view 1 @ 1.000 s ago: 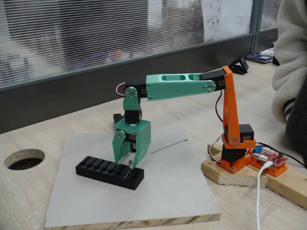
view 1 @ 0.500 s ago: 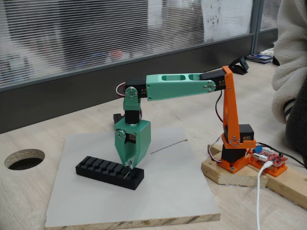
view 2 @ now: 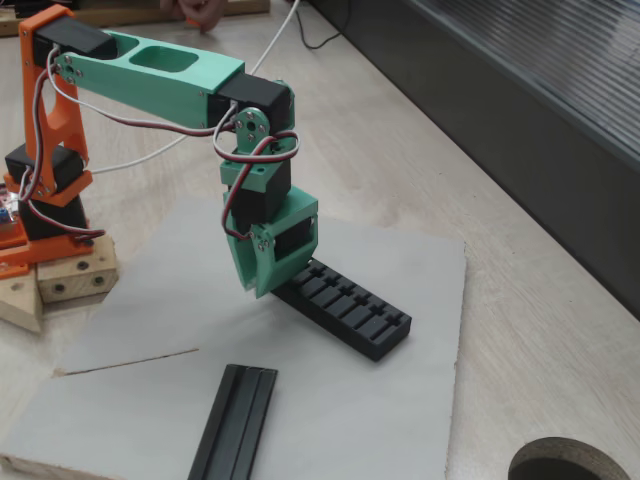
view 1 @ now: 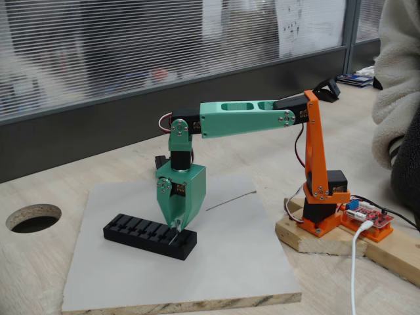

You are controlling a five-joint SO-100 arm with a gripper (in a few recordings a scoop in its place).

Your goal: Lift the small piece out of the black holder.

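The black holder (view 1: pixel 141 233) (view 2: pixel 355 308) lies on a grey board, its row of slots facing up. My green gripper (view 1: pixel 175 225) (view 2: pixel 258 290) points straight down over one end of the holder, the right end in a fixed view. Its fingers are pressed together at the tip. The small piece (view 1: pixel 174 230) shows as a silvery glint pinched between the fingertips, right at the holder's top. In another fixed view the gripper body hides the piece.
The grey board (view 1: pixel 216 262) sits on a wooden table. A thin slit is cut into the board, and a black channel rail (view 2: pixel 235 420) lies near its front. A round hole (view 1: pixel 33 216) is in the table. The orange arm base (view 1: pixel 321 210) stands on a wood block. A person's sleeve (view 1: pixel 400 98) is at the right.
The gripper's fingers, spread apart a second ago around the holder's end, have come together on the small piece. The arm has stayed in place since.
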